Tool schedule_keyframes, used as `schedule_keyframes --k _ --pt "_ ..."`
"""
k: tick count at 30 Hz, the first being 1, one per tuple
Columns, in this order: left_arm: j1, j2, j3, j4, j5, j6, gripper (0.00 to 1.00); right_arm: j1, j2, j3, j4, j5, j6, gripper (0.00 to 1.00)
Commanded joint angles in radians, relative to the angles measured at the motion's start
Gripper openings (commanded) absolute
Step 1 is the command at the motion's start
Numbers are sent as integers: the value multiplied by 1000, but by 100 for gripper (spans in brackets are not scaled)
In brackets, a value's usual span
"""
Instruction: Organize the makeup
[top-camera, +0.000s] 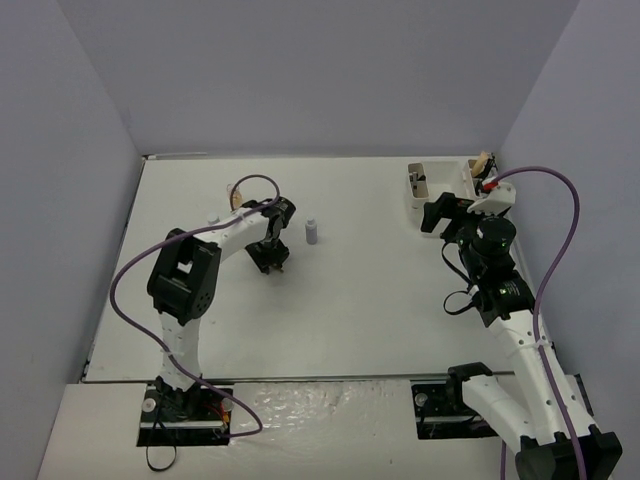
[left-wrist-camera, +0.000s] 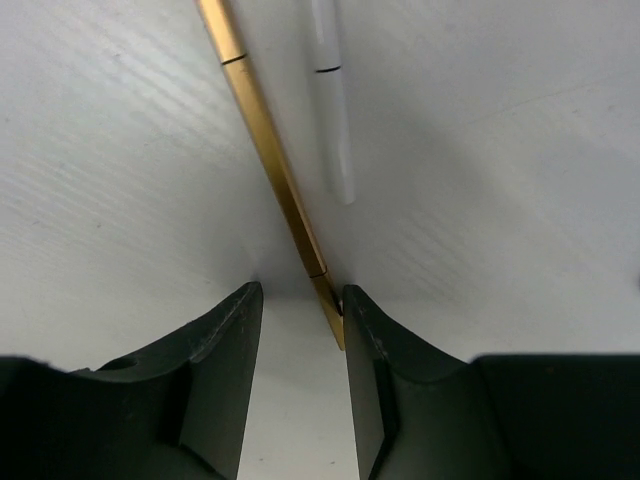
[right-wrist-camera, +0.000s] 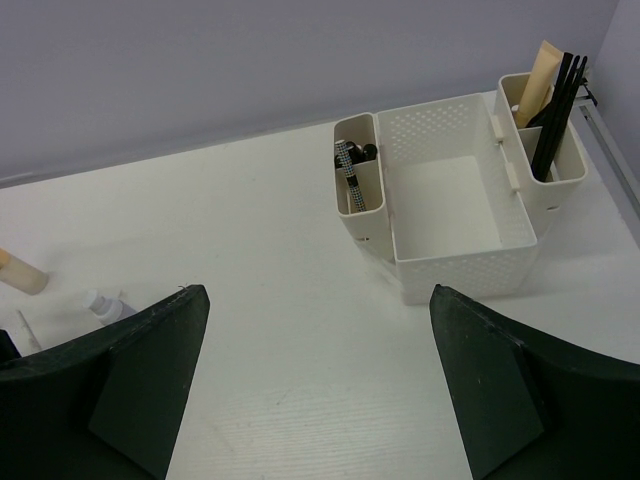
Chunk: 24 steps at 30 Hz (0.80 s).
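A thin gold pencil lies on the table, and its near end sits between the fingers of my left gripper. It touches the right finger, while a gap stays open on the left side. A white pencil lies beside it. My left gripper points down at the table left of centre. A small grey-purple bottle stands just right of it. My right gripper is open and empty, hovering short of the white box. A tan stick and black pencils stand in the box's right compartment.
The white box sits at the table's far right corner, its middle compartment bare. Small black items fill its left compartment. A tan tube and the grey bottle show at the left in the right wrist view. Grey walls enclose the table.
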Motion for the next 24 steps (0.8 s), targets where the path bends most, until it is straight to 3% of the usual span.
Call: schedule_keyframes --k 1,12,19,24 --pt "12 -71 -100 -17 5 -18 33 9 -15 9 56 28 -10 89" --pt "13 -221 -410 111 40 -25 0 9 -19 12 40 16 -9 89" --pt "-6 -390 -532 136 29 48 0 9 -3 40 24 -205 -19 90" --pt "-123 -587 -485 170 -80 254 0 19 56 92 -32 -438 -14 89"
